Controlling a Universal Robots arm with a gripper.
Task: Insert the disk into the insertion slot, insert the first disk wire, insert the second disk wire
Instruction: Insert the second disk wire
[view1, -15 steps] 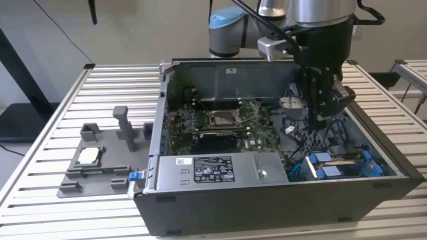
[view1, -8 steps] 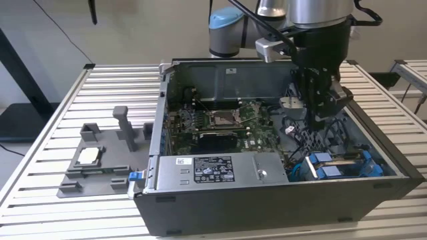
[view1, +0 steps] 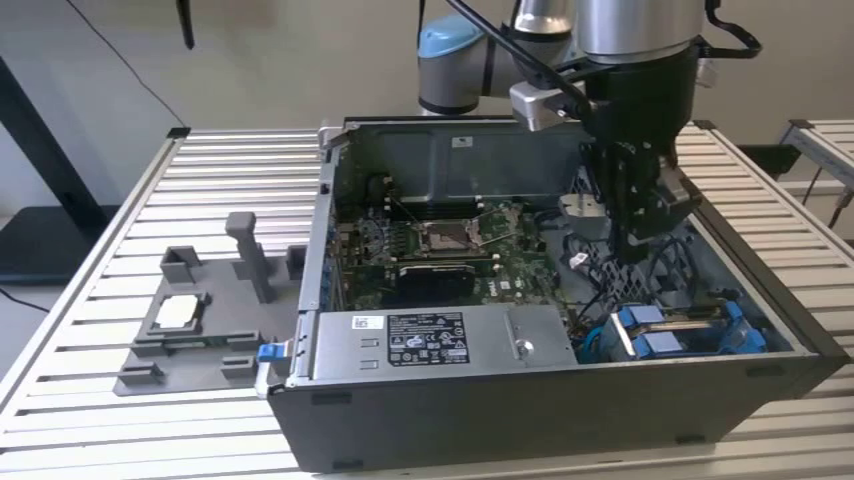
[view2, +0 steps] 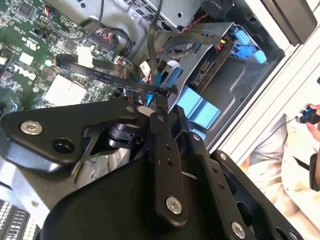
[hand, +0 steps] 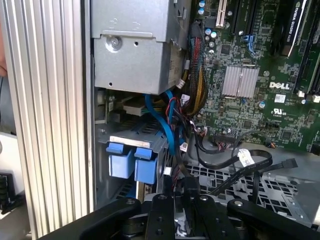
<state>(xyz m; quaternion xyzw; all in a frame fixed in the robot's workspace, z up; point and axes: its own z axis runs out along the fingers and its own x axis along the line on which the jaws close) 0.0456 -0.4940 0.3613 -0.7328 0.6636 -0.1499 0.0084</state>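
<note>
Inside the open computer case (view1: 747, 300), the disk (view1: 683, 320) in its blue carrier (hand: 129, 162) sits in the grey insertion slot (view2: 227, 92), at the case corner on the exterior view's right. My gripper (view1: 638, 240) reaches down into the case just behind that bay. In both wrist views its fingers (view2: 165, 150) are part open around a black disk wire (hand: 182, 186) that rises out of the cable bundle beside the carrier. Which end of the wire lies between them is hidden by the fingers. A second black flat wire (hand: 250, 159) lies loose over the perforated metal floor.
The motherboard (view1: 441, 250) fills the case's middle and a silver power supply box (view1: 427, 340) sits along its front. A grey stand with upright posts (view1: 200, 320) is on the slatted table at the exterior view's left. A person's hand (view2: 312, 117) is outside the case.
</note>
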